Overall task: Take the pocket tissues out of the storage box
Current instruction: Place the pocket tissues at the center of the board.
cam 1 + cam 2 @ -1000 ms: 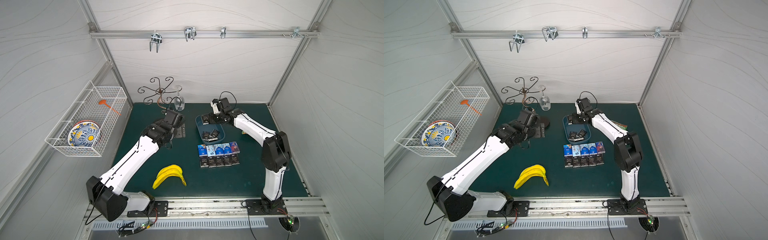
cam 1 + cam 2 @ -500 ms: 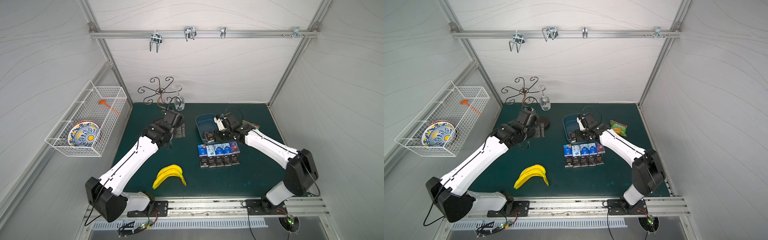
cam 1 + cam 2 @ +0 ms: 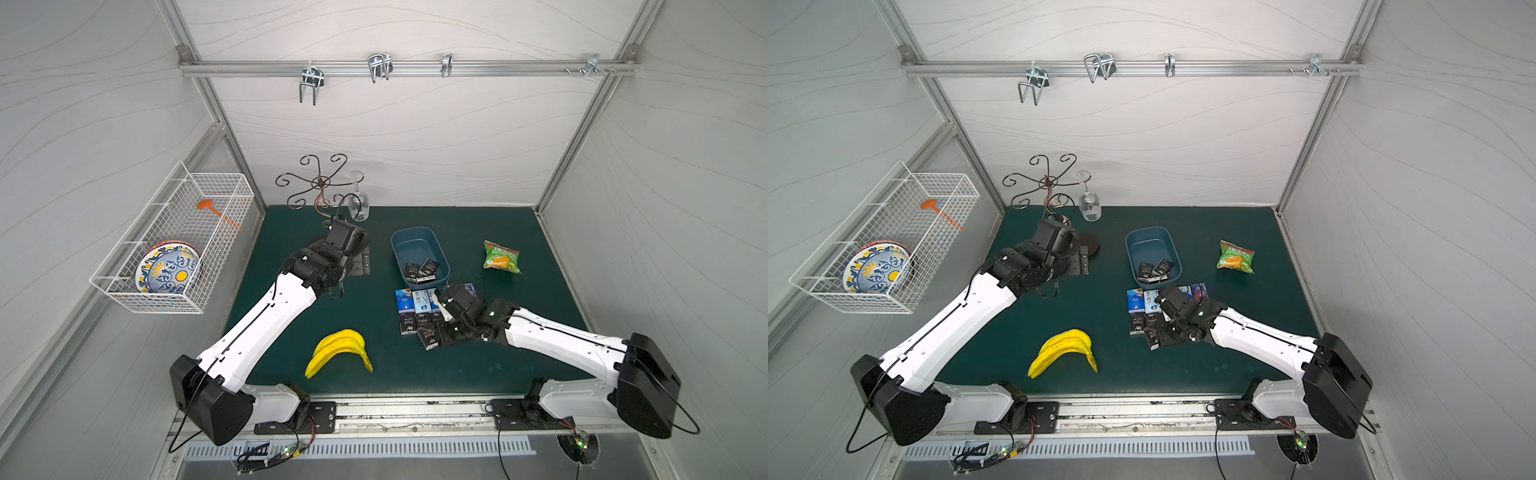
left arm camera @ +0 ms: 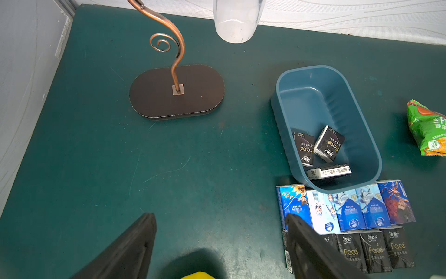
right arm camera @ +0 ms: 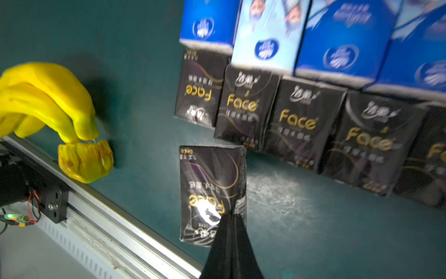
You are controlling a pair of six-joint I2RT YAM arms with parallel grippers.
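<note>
The blue-grey storage box (image 3: 415,249) (image 3: 1150,249) (image 4: 311,108) stands mid-mat with three black pocket tissues (image 4: 329,143) in its near end. More pocket tissues lie in two rows just in front of it, blue ones (image 3: 415,300) (image 4: 347,207) and black "Face" ones (image 3: 409,324) (image 5: 299,120). My right gripper (image 3: 441,334) (image 3: 1165,334) (image 5: 231,215) is shut on the edge of another black packet (image 3: 428,337) (image 5: 210,188), in front of the black row. My left gripper (image 3: 357,262) (image 4: 220,222) hovers open and empty, left of the box.
A yellow banana bunch (image 3: 340,353) lies front-centre, close to the held packet. A green-orange snack bag (image 3: 500,257) sits right of the box. A copper glass stand (image 4: 177,91) with a hanging glass (image 3: 358,203) stands at the back. A wire basket (image 3: 174,245) hangs on the left wall.
My right arm has swung from the box's far end toward the front, carrying a black packet over the rows to their near side. The left arm has stayed put.
</note>
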